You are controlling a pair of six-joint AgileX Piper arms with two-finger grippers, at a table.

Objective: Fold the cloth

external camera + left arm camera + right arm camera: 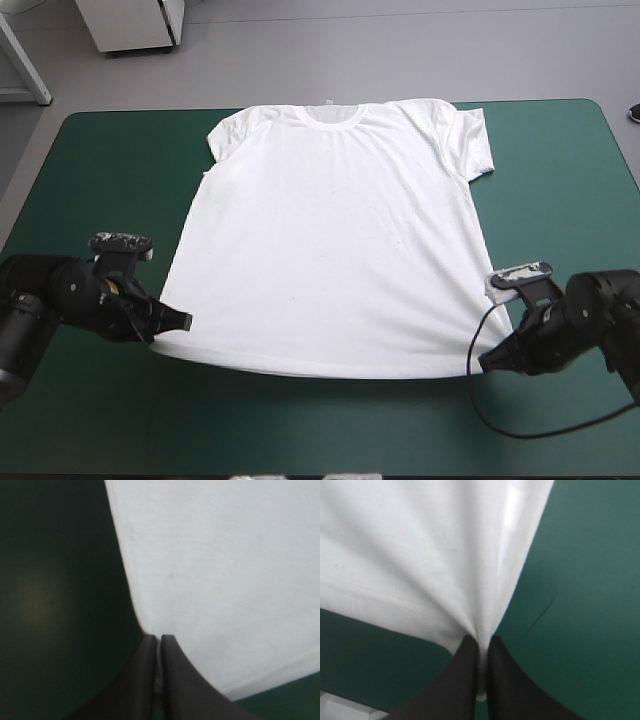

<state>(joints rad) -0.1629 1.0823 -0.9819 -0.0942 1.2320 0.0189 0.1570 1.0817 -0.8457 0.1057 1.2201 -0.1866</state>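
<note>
T-shirt [330,240], one, in two end effectors [186,322] [484,361]

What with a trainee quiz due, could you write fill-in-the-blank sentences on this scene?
1. The T-shirt is spread out with its hem held up above the ____ cover.
2. Its collar lies toward the cover's ____ edge.
3. The left pincer and the right pincer are each ____ on a hem corner.
Missing words: teal-green; far; shut.
</note>
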